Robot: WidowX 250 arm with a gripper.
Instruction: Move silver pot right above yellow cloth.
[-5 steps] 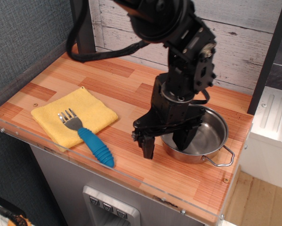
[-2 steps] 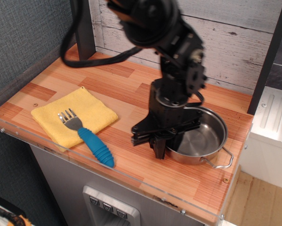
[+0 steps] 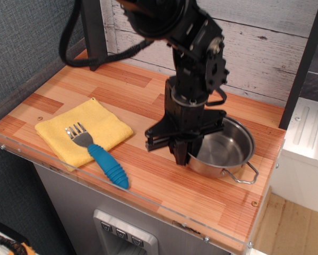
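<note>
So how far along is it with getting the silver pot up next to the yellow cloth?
Done: the gripper is closed on the near-left rim of the silver pot, and the pot looks tilted, its left side raised. In hand: the lift itself. Left: the whole carry, since the pot sits at the table's right end, well apart from the yellow cloth on the left, where a blue-handled fork lies on the cloth's near edge.

A: Bare wooden table between the yellow cloth and the silver pot; open lane there.

B: Obstacles?

A: Fork lies on the cloth's near edge, blue handle overhanging it. Plank wall close behind the pot. Gripper stands at the pot's left rim.
</note>
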